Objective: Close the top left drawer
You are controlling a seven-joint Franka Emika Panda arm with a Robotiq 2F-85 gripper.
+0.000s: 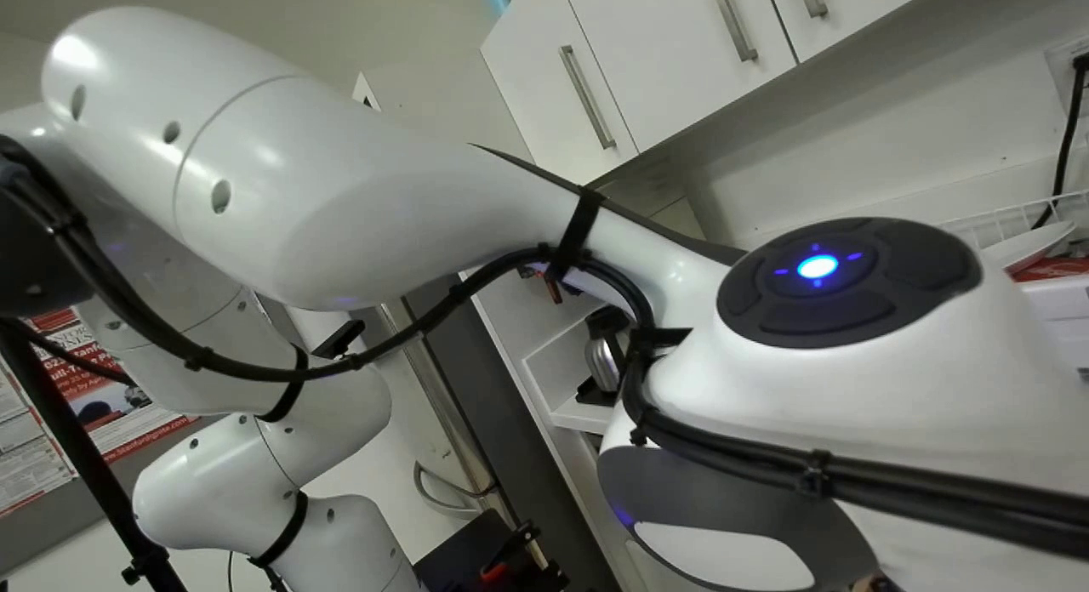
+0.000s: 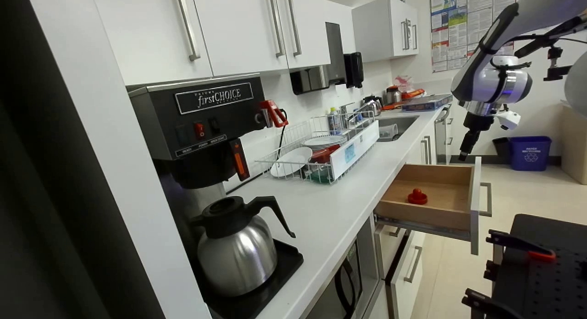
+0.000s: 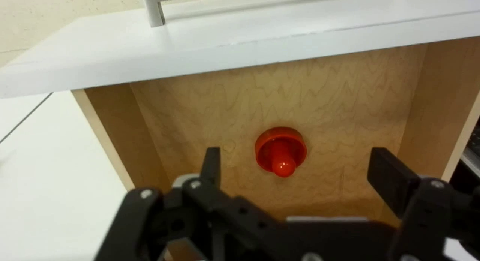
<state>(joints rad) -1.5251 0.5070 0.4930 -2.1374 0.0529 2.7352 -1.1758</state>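
The shallow wide drawer (image 2: 429, 216), with its flat white front panel (image 2: 476, 204) and pale brown wooden inside, stands pulled well out from under the long white countertop (image 2: 321, 209); I do not have it closed yet. A grey metal bar handle (image 2: 489, 200) runs along the outer face of the panel. On the wooden bottom (image 3: 345, 111) rests a glossy red round piece (image 3: 281, 152) with a raised rim and a knob at its middle.

My black two-fingered gripper (image 3: 296, 159) hangs over the drawer, pointing down, released, its fingers spread wide apart. In the wrist view the red piece shows in the gap between them, lower down on the wood; how high I am above it I can't tell.

In an exterior view my smooth white jointed arm (image 1: 400, 184) fills much of the frame, a blue light (image 1: 818, 267) glowing on its dark button panel (image 1: 838, 311). In both exterior views I see white bar-handled cupboard doors (image 2: 238, 30) high up. At the near end of the countertop stands a boxy black coffee maker (image 2: 156, 117), and on its black base (image 2: 284, 259) a round-bellied steel carafe (image 2: 238, 259) sits upright. A black perforated tabletop (image 2: 550, 287) stands out on the handle side of the drawer.
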